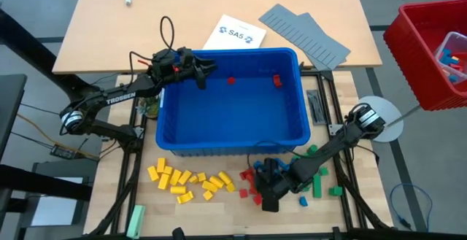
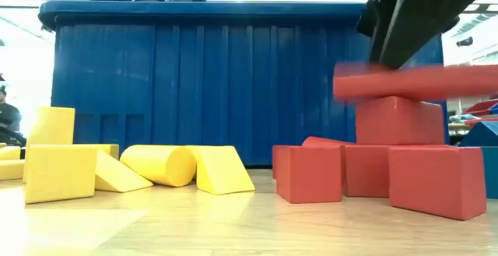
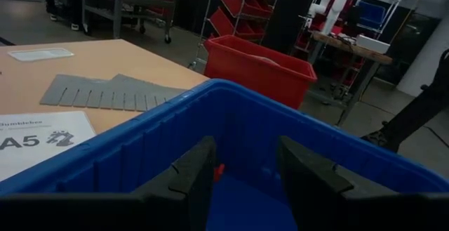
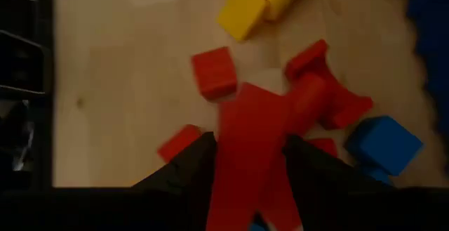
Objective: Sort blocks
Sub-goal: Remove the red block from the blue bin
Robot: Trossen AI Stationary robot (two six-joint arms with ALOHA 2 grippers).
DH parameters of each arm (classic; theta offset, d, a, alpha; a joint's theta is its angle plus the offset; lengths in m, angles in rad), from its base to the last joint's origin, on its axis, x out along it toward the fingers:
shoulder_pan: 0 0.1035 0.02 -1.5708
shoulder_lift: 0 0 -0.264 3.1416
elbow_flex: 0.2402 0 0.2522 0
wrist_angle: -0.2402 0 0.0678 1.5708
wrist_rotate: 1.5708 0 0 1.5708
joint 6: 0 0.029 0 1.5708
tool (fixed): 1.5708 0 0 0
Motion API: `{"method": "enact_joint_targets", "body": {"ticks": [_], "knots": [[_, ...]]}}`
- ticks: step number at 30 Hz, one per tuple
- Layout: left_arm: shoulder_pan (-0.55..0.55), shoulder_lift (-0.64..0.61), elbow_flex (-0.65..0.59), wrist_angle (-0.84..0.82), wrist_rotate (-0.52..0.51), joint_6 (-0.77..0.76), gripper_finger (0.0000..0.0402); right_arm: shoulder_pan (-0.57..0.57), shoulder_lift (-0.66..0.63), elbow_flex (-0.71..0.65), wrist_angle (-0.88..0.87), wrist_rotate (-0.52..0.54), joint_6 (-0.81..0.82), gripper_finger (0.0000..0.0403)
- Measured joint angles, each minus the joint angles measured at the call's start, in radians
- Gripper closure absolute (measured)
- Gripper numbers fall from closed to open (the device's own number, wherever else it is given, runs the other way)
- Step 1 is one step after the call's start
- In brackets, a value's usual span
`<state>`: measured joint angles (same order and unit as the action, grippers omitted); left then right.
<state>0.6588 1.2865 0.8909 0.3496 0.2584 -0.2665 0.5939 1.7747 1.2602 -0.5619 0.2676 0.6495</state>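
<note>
Right wrist view: a red block (image 4: 249,154) is seen between the right gripper's (image 4: 245,150) partly parted fingers, above the red pile (image 1: 252,185).

The left gripper (image 1: 208,72) is held part open and empty over the bin (image 1: 168,127).

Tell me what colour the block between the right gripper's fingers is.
Red. The block between the right gripper shows best in the right wrist view.

Two black arms, white TROSSEN lettering, looping black cables
</note>
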Motion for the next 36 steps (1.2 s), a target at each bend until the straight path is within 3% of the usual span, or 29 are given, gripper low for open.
{"method": "enact_joint_targets", "body": {"ticks": [8,16,18,23,25,31,36], "knots": [[0.000,0.000,0.000,-0.002,0.000,0.000,0.0238,-0.033,-0.012,0.000,-0.050,0.001,-0.024,0.0191],[0.000,0.000,0.000,-0.002,0.000,0.000,0.0238,-0.080,-0.217,0.107,-0.099,-0.116,-0.268,0.0157],[0.000,0.000,0.000,-0.003,0.000,0.000,0.0238,-0.105,-0.286,0.130,-0.092,-0.065,-0.338,0.0158],[0.000,0.000,0.000,-0.003,0.000,0.000,0.0238,-0.211,-0.408,0.137,0.016,0.202,-0.569,0.0163],[0.000,0.000,0.000,-0.003,0.000,0.000,0.0238,-0.272,-0.431,0.137,0.062,0.257,-0.673,0.0165],[0.000,0.000,0.000,-0.003,0.000,0.000,0.0238,-0.490,-0.432,0.137,0.098,0.271,-0.848,0.0165],[0.000,0.000,0.000,-0.003,0.000,0.000,0.0238,-0.699,-0.397,0.136,-0.051,0.268,-0.864,0.0171]]}}
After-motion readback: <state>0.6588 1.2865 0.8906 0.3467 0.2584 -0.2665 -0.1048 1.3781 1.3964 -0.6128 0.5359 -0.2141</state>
